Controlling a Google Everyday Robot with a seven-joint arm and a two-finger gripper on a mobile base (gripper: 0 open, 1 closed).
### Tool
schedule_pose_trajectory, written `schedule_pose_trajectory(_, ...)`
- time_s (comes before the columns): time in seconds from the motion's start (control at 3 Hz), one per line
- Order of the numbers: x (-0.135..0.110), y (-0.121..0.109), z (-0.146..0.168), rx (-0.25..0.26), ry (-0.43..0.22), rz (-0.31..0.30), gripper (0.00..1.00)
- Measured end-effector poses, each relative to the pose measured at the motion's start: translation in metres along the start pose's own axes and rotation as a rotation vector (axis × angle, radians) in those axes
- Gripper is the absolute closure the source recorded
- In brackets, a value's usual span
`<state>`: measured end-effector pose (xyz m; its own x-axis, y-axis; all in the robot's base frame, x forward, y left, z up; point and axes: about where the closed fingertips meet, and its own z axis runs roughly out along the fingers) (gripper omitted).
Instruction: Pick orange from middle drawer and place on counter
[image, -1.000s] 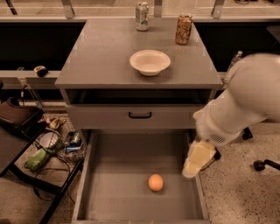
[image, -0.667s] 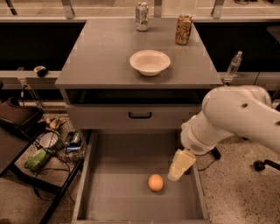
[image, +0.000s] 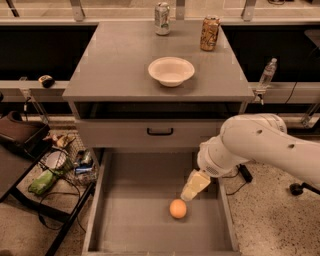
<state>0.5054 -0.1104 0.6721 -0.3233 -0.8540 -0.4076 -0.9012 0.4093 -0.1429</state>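
Note:
The orange (image: 178, 208) lies on the grey floor of the open middle drawer (image: 135, 210), right of its centre. My gripper (image: 192, 188) hangs on the white arm that comes in from the right and sits just above and to the right of the orange, close to it. The counter (image: 115, 65) is the grey top of the cabinet, above the drawer.
A white bowl (image: 171, 70) stands on the counter, with a silver can (image: 161, 11) and a brown can (image: 210, 33) at the back. The closed drawer front with a black handle (image: 160, 132) is above the open drawer. A plastic bottle (image: 266, 74) stands right; clutter and a wire basket (image: 70, 160) lie left.
My arm has swung left and down into the drawer, bringing the gripper from the drawer's right wall to just beside the orange. The orange has not moved.

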Motion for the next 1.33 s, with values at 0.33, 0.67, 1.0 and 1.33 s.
schedule_pose_trajectory(0.33, 0.014, 0.001, 0.027, -0.013, 0.024, 0.03, 0.0)
schedule_pose_trajectory(0.67, 0.046, 0.004, 0.078, -0.014, 0.061, 0.054, 0.0)
schedule_pose_trajectory(1.0, 0.078, -0.003, 0.126, -0.005, 0.076, 0.063, 0.0)
schedule_pose_trajectory(1.33, 0.094, 0.0, 0.169, -0.015, 0.065, 0.069, 0.0)
